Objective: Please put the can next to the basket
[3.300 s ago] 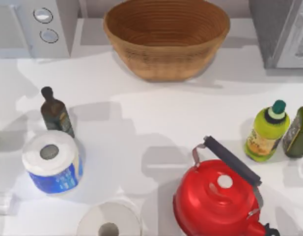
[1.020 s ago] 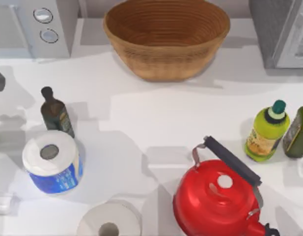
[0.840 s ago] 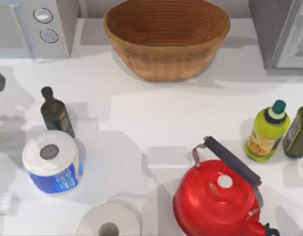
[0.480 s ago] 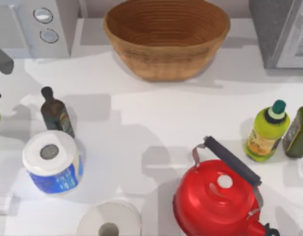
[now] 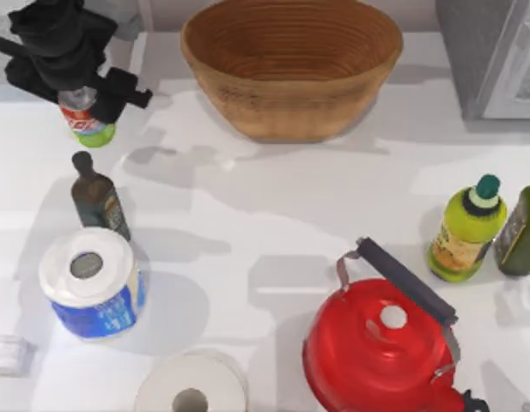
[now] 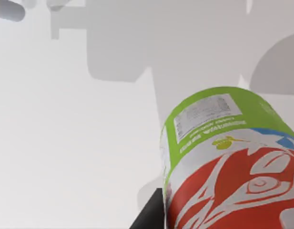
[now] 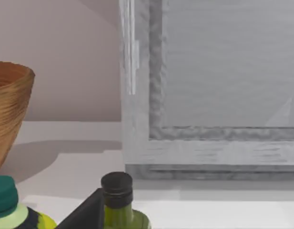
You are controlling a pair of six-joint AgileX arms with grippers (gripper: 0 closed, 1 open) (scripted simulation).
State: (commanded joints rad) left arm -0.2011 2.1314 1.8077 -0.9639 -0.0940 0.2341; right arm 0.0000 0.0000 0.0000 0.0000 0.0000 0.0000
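1. Starting at the far left of the table, your left gripper (image 5: pixel 82 101) hangs over the back corner, in front of the grey appliance (image 5: pixel 118 10), with its fingers clamped on the can (image 5: pixel 86 122). The can's green bottom points down, and from the shadow on the table (image 5: pixel 247 215) it looks lifted clear, though that is a judgement.
2. Looking through the left wrist view, you see the can (image 6: pixel 223 157) held close against the gripper, green end toward the bare white surface, with nothing directly beneath it.
3. Moving right, the dark bottle (image 5: pixel 97 196) and the paper roll (image 5: pixel 88 283) stand nearer the front, apart from the can, so they should not block the carry.
4. Judging the step: the can is picked up and being carried; placing is not yet done.
5. Reaching the middle, the basket (image 5: pixel 290 69) sits at the back, well apart from the can. Next, bring the can right to the open spot just beside the basket's left wall, lower it upright, then release.
6. Finishing at the right, the red kettle (image 5: pixel 380 343) and the yellow-green bottle (image 5: pixel 466 227) stay out of the way. Your right arm is parked there; whether its pincer is apart or together cannot be told.
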